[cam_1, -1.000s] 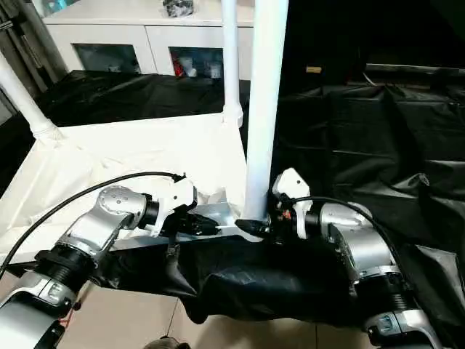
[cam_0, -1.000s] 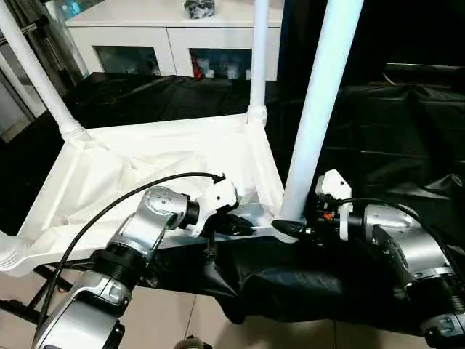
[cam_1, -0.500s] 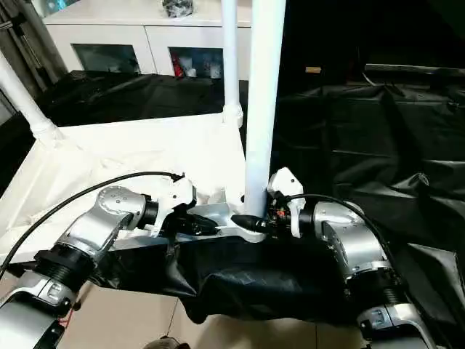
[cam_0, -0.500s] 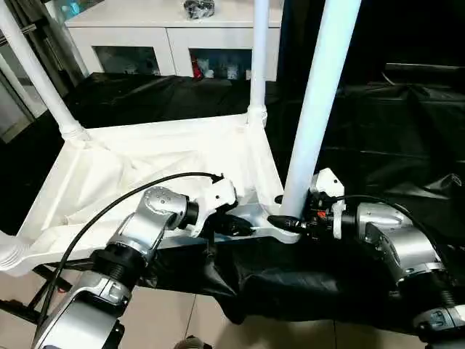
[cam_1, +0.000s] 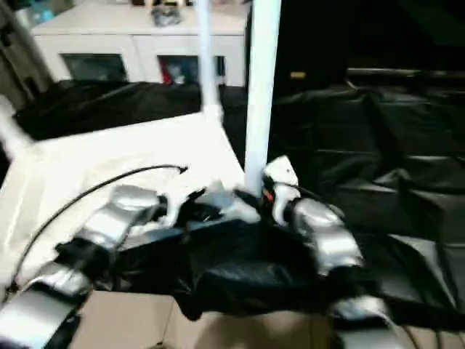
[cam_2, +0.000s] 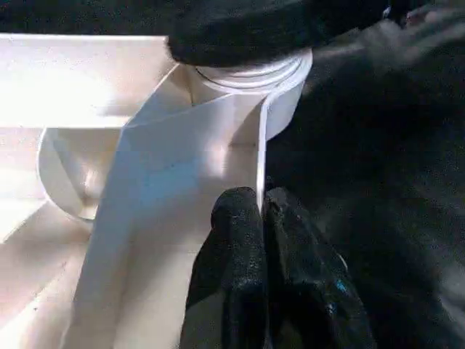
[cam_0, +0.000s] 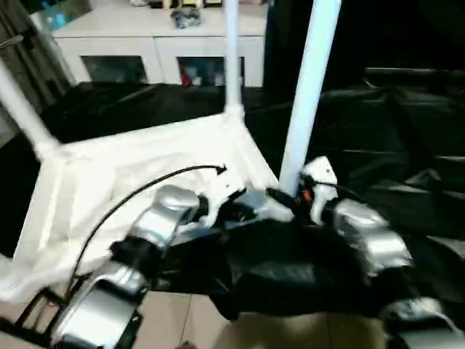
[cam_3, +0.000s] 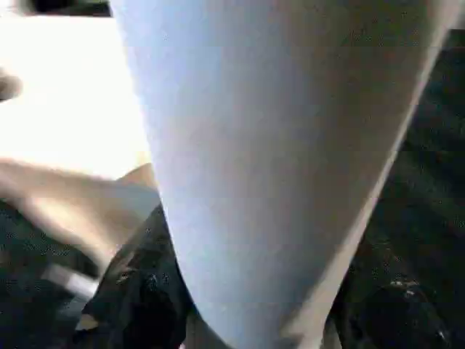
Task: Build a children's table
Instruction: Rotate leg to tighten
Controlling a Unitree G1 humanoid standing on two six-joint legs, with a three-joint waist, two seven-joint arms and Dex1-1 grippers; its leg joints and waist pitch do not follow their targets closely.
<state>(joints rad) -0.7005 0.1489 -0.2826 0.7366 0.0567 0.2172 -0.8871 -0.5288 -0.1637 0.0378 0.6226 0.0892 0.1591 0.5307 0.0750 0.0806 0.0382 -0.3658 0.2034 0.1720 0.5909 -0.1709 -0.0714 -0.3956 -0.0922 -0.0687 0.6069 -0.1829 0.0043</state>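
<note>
Behind upturned children's table (cam_0: 123, 163), white cabinet (cam_0: 156, 45), left end effector (cam_2: 260, 218) pinching rim, right end effector (cam_0: 285, 201) around leg (cam_0: 306, 94)

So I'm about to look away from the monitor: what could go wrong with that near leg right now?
The near leg stands in its corner socket with the right gripper around its base; if it isn't fully seated, letting go could let it lean or pop out. The left gripper pinches only the tabletop's thin rim, so the top could slip or twist under a push.
</note>
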